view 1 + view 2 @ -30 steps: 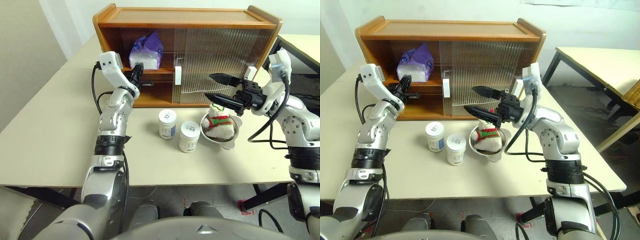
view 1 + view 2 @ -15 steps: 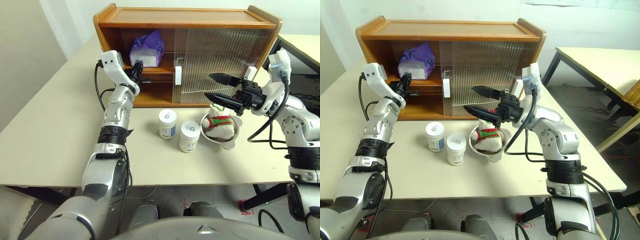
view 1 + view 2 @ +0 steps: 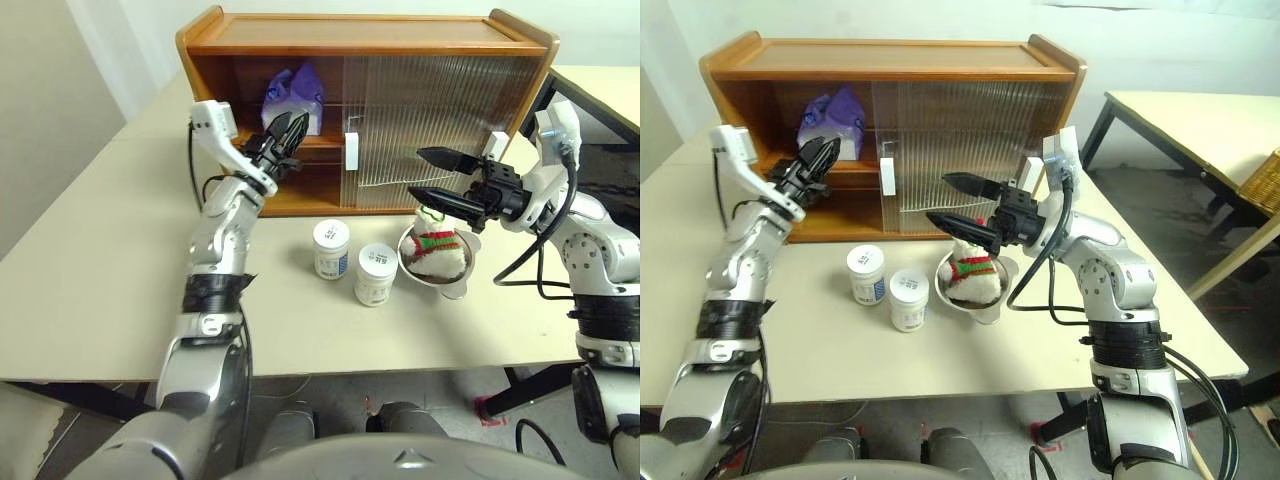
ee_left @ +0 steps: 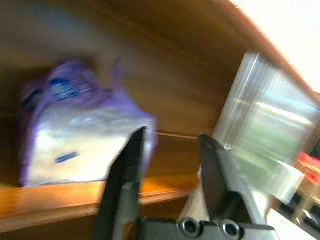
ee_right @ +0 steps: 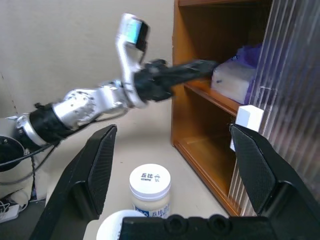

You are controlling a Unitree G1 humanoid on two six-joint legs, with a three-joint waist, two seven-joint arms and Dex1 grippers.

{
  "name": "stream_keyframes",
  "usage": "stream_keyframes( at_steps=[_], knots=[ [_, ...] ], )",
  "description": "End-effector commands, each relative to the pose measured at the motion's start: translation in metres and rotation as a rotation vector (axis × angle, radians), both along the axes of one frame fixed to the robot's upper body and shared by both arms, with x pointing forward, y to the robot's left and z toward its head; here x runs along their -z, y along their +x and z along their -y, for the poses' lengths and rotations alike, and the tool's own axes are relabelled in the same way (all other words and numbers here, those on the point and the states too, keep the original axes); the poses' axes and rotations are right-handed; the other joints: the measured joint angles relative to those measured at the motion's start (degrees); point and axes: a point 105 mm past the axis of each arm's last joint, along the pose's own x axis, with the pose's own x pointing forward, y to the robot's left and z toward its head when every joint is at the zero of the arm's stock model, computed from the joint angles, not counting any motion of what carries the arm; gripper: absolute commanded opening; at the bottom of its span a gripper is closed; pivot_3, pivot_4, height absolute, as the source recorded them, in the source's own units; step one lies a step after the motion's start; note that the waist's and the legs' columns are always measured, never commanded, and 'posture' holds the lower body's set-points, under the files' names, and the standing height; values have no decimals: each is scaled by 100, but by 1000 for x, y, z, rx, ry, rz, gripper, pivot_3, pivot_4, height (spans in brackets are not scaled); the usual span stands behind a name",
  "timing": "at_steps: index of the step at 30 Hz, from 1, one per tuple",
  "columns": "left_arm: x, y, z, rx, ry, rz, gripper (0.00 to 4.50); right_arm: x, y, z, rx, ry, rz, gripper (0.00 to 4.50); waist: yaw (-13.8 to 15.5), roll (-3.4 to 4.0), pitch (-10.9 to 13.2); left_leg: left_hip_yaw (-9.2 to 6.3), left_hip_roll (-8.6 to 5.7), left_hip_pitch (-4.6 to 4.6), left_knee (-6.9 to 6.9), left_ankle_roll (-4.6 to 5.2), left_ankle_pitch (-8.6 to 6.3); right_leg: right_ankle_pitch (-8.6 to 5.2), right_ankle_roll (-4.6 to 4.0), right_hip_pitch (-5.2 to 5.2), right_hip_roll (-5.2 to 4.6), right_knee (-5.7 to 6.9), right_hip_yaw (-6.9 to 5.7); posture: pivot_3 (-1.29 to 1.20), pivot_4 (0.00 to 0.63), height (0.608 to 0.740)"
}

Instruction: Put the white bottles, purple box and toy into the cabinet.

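the cabinet (image 3: 370, 45) stands at the far side of the table (image 3: 90, 290). its left half is open and its right half is shut off by the ribbed sliding doors (image 3: 430, 110), so the way in is on the left. the purple box (image 3: 295, 95) sits on the upper shelf in that open part, close to the edge of the door. the shelf below it looks bare.

the left gripper (image 3: 288, 135) is up at the front edge of the upper shelf, just in front of the purple box. its fingers are apart and hold nothing (the left wrist view is blurry, but a gap shows between the two fingers, with the box behind them).

the right gripper (image 3: 428, 172) hangs above the steel bowl (image 3: 455, 283), in front of the doors. its fingers are spread wide with nothing between them.

the toy (image 3: 437, 250) sits in the bowl, on the near right. the two white bottles (image 3: 331, 247) stand side by side to the left of the bowl, near each other, in front of the cabinet. the table is open on the near left.

the right wrist view shows the left arm reaching to the shelf, and the side of one door handle (image 5: 248, 118).
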Motion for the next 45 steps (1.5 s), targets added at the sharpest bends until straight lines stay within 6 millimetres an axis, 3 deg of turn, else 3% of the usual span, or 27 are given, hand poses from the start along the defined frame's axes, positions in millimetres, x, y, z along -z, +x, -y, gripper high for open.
stream_keyframes(
  at_steps=[1, 4, 11, 15, 28, 35, 45],
  knots=[
    [4, -21, -6, 56, 60, 7, 3381, 0, 0, 0, -1, -5, 10, 4500, 4, 0, 0, 1, 2, 1, 0, 0, -1, 0, -1, -1, 3, 0, -4, -52, 0, 740],
    [21, -42, -15, 114, 143, -19, 4432, -1, 1, -1, -7, -5, 10, 4500, 8, 1, 0, -3, 7, 3, 2, -1, -2, -1, -4, -1, 4, 1, 1, -42, 0, 740],
    [95, -90, -25, 260, 358, -196, 4474, -2, 2, -2, -20, -7, 14, 4500, 28, 4, 0, -82, 47, 1, -5, -36, -22, 3, -31, -31, -16, 9, 59, -33, 0, 740],
    [115, -104, -24, 318, 354, -242, 4474, -2, 2, -2, -24, -10, 14, 4500, 46, 4, -1, -76, 55, -19, -14, -41, -26, 3, -32, -62, -24, 12, 89, -33, 0, 740],
    [153, -101, -12, 410, 440, -270, 4474, -7, 0, 0, -19, -22, 22, 4500, 27, 17, -9, -52, 55, -34, -52, -32, -24, 18, -56, -100, -31, 11, 120, -56, 0, 740],
    [159, -87, -6, 398, 420, -240, 4474, -8, -2, 2, -12, -23, 19, 4500, 13, 18, -10, -49, 54, -32, -54, -18, -15, 15, -38, -98, -33, 11, 123, -68, 0, 740],
    [163, -85, 14, 457, 409, -217, 4474, -9, -2, 3, -2, -23, 18, 4500, -27, 19, -11, -42, 51, -29, -54, 9, 1, 21, -6, -93, -32, 11, 125, -81, 0, 740]
  ],
)
